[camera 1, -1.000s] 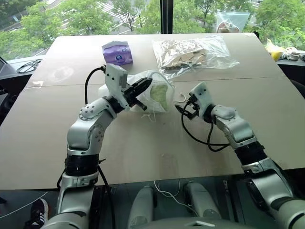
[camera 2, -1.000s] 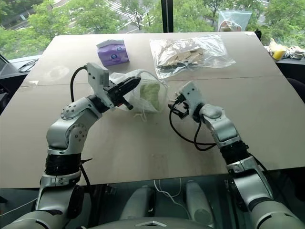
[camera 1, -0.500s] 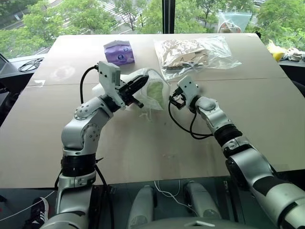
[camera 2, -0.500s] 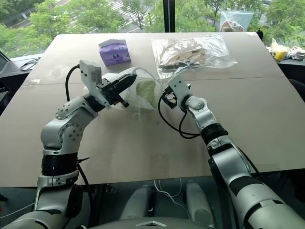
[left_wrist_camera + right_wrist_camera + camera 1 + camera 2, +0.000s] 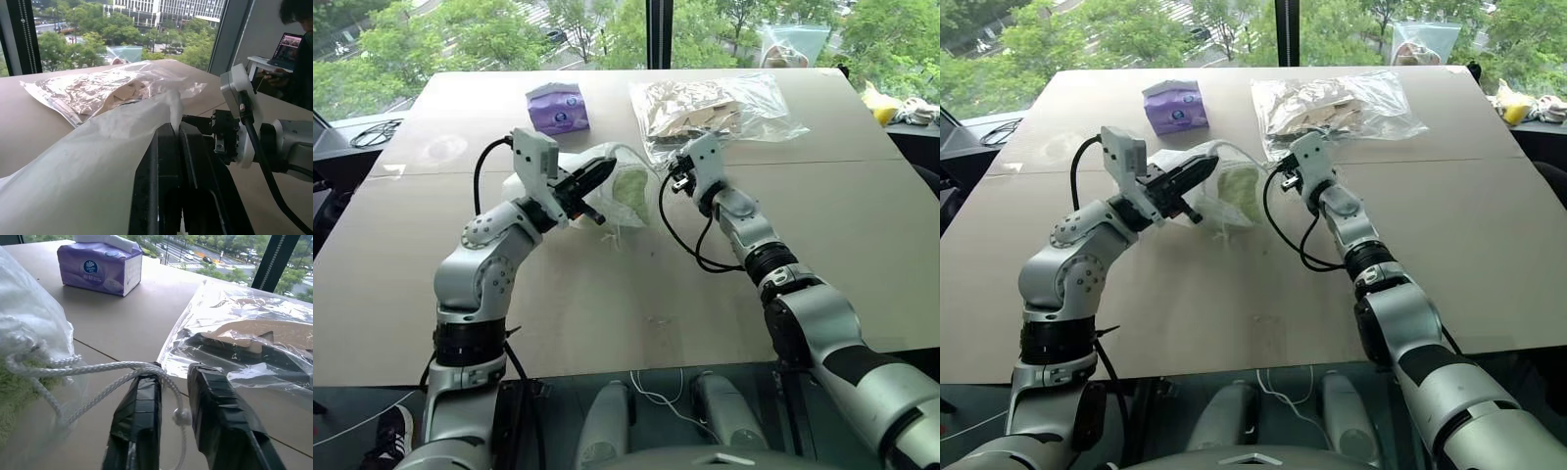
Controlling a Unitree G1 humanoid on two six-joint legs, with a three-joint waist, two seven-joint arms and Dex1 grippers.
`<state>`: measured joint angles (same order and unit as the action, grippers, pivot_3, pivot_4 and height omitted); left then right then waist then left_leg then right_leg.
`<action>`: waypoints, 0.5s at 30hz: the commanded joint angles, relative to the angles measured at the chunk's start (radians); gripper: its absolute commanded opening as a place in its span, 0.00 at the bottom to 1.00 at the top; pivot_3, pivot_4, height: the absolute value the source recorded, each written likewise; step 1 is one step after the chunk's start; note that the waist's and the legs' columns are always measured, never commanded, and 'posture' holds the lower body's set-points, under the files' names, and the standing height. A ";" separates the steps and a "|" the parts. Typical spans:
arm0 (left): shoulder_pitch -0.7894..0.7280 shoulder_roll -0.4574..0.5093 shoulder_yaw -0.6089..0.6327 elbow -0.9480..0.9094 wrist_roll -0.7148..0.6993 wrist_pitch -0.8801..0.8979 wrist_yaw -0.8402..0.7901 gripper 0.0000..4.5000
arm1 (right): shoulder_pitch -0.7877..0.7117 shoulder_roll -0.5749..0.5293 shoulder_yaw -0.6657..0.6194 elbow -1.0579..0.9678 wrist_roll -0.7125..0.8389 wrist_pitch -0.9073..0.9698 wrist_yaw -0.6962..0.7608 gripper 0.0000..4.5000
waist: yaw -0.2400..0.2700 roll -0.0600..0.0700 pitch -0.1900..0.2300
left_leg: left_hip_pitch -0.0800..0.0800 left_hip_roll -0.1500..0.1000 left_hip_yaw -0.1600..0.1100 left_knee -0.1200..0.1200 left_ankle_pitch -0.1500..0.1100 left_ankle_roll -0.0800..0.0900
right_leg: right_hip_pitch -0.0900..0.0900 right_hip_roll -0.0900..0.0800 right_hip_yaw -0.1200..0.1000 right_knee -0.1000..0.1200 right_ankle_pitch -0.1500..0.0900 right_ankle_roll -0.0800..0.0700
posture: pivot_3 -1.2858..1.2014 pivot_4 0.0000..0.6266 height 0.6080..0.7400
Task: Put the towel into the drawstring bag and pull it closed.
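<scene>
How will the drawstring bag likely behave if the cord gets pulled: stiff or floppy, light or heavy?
Probably floppy: the drawstring bag is thin, wrinkled fabric sagging around the towel. Likely light, holding just that small cloth. It may slide toward the pull unless the left gripper anchors it while the cord tightens.

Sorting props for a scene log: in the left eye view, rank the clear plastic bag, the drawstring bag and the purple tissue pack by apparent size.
1. Clear plastic bag, largest.
2. Drawstring bag, smaller, though partly hidden behind the left gripper.
3. Purple tissue pack, smallest, though farther from the camera.
</scene>
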<state>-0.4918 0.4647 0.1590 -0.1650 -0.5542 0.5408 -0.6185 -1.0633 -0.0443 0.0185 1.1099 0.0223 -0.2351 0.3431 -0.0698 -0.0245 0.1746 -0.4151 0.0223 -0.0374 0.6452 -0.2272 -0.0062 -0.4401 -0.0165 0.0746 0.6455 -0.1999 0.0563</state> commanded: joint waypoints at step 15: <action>-0.105 0.004 -0.036 0.113 0.042 -0.083 -0.087 0.00 | 0.317 -0.094 0.010 -0.767 0.001 0.292 0.008 0.01 | 0.003 0.000 0.000 | 0.000 0.000 0.000 0.002 0.000 0.000 | 0.000 0.000 0.000 0.003 0.000 0.000 | 0.52 0.24 1.00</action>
<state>-0.5660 0.4645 0.1150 -0.0497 -0.5106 0.4970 -0.6762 -0.7543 -0.1279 0.0245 0.4641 0.0187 0.0096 0.3568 -0.0664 -0.0246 0.1746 -0.4149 0.0222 -0.0377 0.6472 -0.2272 -0.0063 -0.4400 -0.0162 0.0746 0.6484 -0.2001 0.0563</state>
